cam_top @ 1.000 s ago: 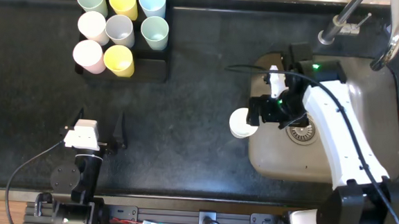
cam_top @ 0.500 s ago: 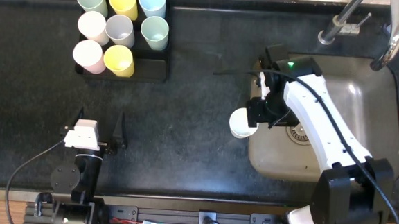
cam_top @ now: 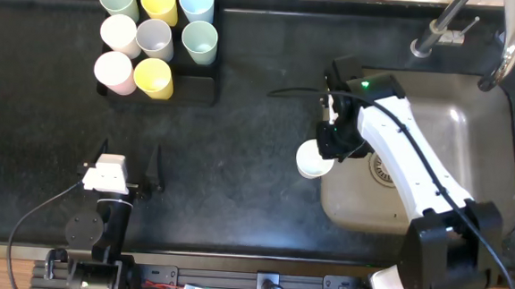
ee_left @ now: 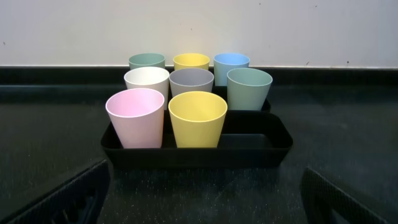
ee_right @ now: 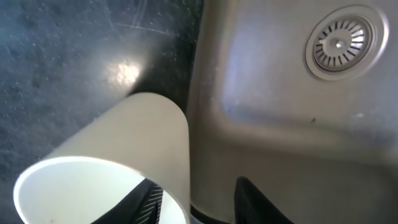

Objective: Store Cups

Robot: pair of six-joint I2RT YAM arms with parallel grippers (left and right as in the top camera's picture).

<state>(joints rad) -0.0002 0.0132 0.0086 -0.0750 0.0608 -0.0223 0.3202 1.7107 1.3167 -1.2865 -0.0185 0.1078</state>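
Observation:
My right gripper [cam_top: 321, 154] is closing on the rim of a white cup [cam_top: 312, 159], standing at the sink's left edge; the same white cup [ee_right: 106, 168] sits between my right fingertips [ee_right: 149, 202], one inside the rim and one outside. A black tray [cam_top: 198, 89] at the back left holds several pastel cups [cam_top: 152, 77], with one bare slot at its front right corner. In the left wrist view the tray [ee_left: 261, 149] and its cups [ee_left: 198, 118] stand ahead. My left gripper [cam_top: 129, 165] rests open near the front left, apart from the tray.
A steel sink [cam_top: 474, 113] with a drain [ee_right: 339, 42] lies at the right, a faucet [cam_top: 444, 26] behind it. Dark countertop [cam_top: 238, 161] stretches between sink and tray.
The right arm has swung its wrist leftward and toward the back over the sink's edge, closing its gripper on the white cup. The left arm has stayed still.

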